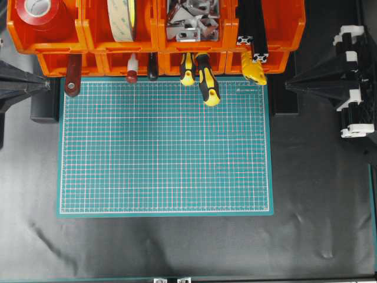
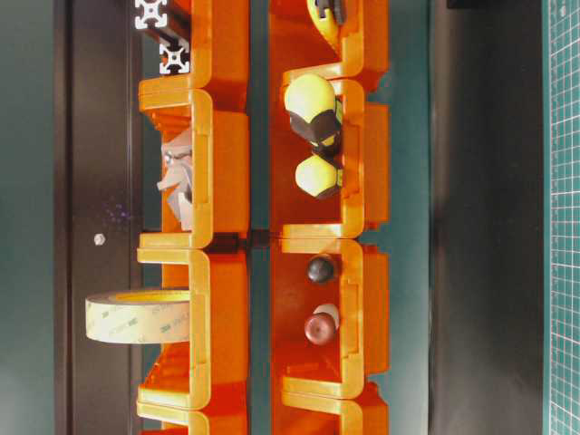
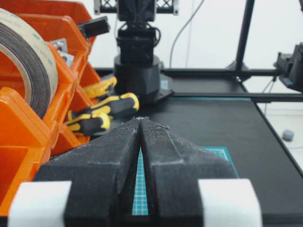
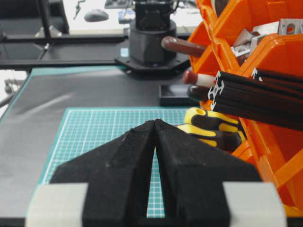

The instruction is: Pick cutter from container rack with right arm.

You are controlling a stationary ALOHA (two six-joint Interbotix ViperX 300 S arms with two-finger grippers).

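At the container rack [image 1: 156, 41], the cutter [image 1: 253, 69] hangs from the lower right bin. Right gripper [image 4: 155, 124] and left gripper [image 3: 140, 120] are clenched, empty. Spread the right fingers, then approach along the handle.

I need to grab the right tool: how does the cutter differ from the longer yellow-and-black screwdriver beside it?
The cutter is mostly yellow; the screwdriver has black patches. The cutter's end tapers flat; the screwdriver's handle is rounded. The screwdriver sticks out farther over the green mat. Both poke from the orange rack's lower bins.
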